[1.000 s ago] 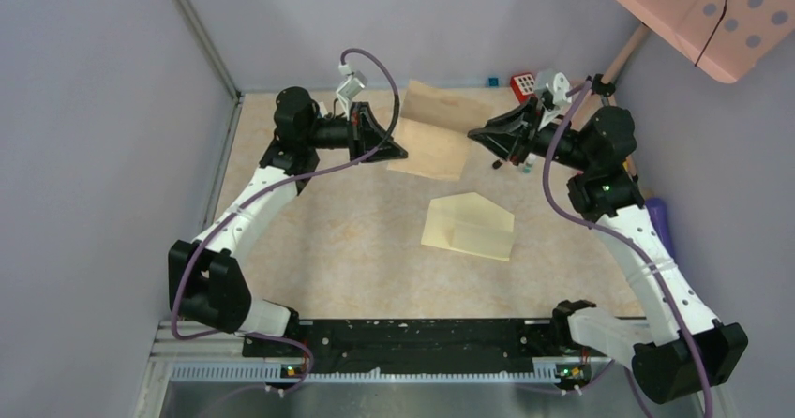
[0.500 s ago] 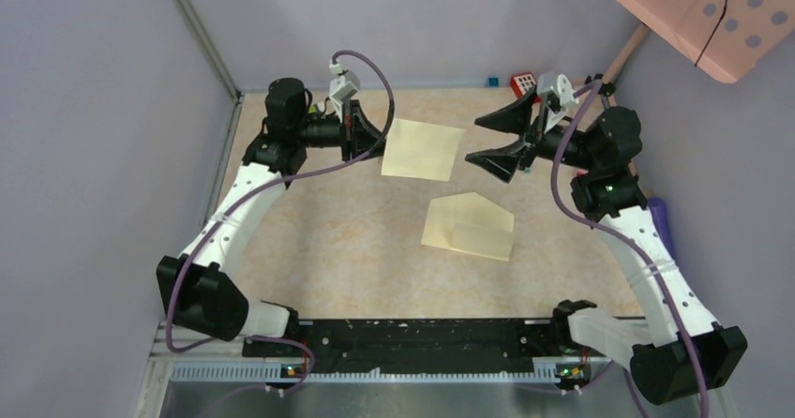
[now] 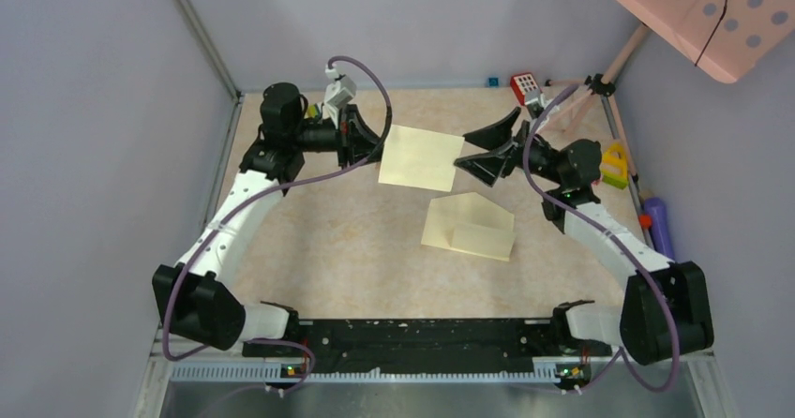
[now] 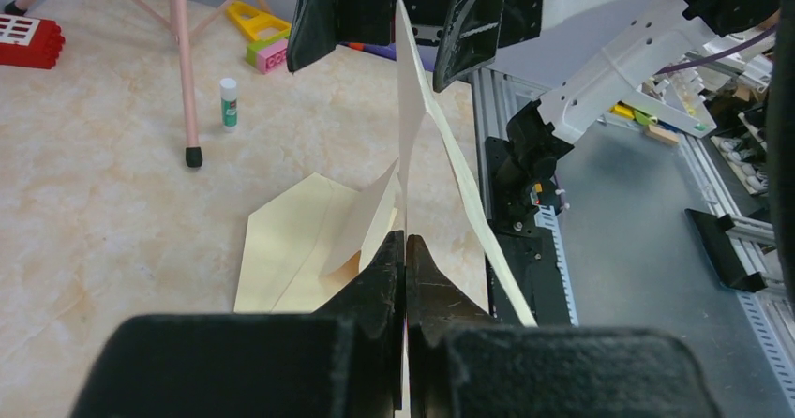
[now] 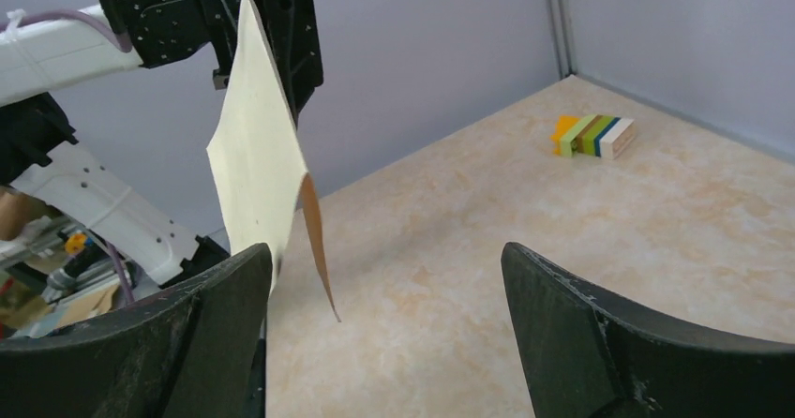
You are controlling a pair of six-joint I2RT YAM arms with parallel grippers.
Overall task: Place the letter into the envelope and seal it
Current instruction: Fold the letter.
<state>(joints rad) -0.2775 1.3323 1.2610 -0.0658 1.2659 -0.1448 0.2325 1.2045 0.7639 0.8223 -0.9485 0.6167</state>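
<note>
Top view overhead, looking down on table (image 3: 328, 240); wrist views close, facing each other, sharing letter (image 3: 420, 158).

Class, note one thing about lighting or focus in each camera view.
Top external: even, soft light, no hard shadows on the table. Left wrist: its own fingers loom dark, detail lost; the letter shows edge-on. Right wrist: near fingers blurred, coloured blocks clearer.

Cream envelope (image 3: 469, 226) lies flat, flap open; letter (image 3: 420, 157) hangs aloft.
</note>
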